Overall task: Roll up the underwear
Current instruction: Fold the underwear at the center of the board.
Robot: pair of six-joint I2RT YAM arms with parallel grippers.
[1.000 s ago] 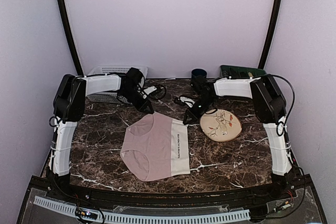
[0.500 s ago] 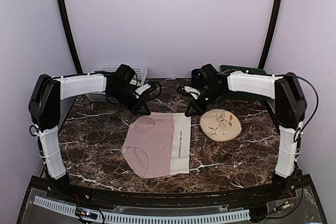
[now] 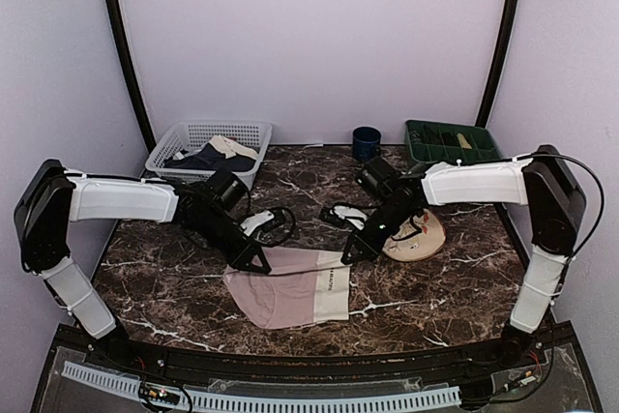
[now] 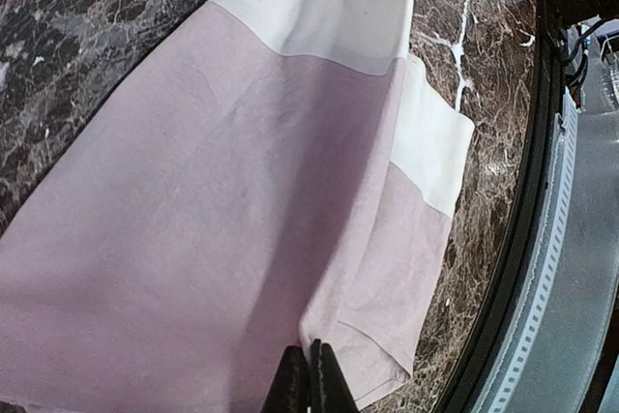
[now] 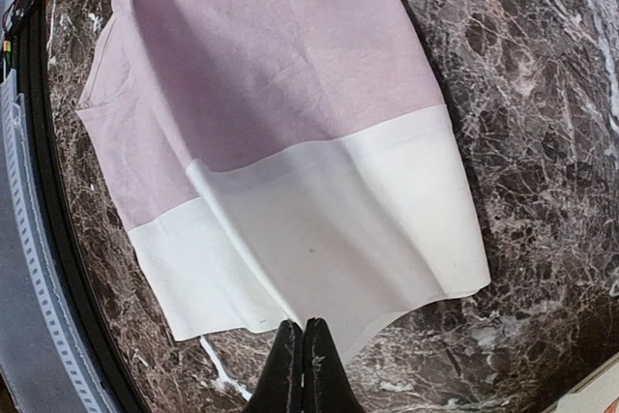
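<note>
The underwear (image 3: 290,292), dusty pink with a wide cream waistband, lies near the table's front with its far edge lifted and drawn over the rest. My left gripper (image 3: 261,264) is shut on the pink fabric at that edge's left end; the left wrist view shows the fingertips (image 4: 309,374) pinching a fold of pink cloth (image 4: 193,191). My right gripper (image 3: 346,256) is shut on the cream waistband at the right end, and in the right wrist view (image 5: 302,355) the band (image 5: 338,229) drapes from its closed tips.
A round patterned plate (image 3: 426,234) sits right of the underwear, partly under my right arm. At the back stand a white basket (image 3: 193,132) holding a dark navy garment and beige cloth, a blue cup (image 3: 366,142) and a green tray (image 3: 450,142). Cables (image 3: 280,224) hang off the left wrist.
Both arms have swung from the back of the table toward the near edge, carrying the underwear's far edge with them, so the flat garment is now folded over itself and looks shorter.
</note>
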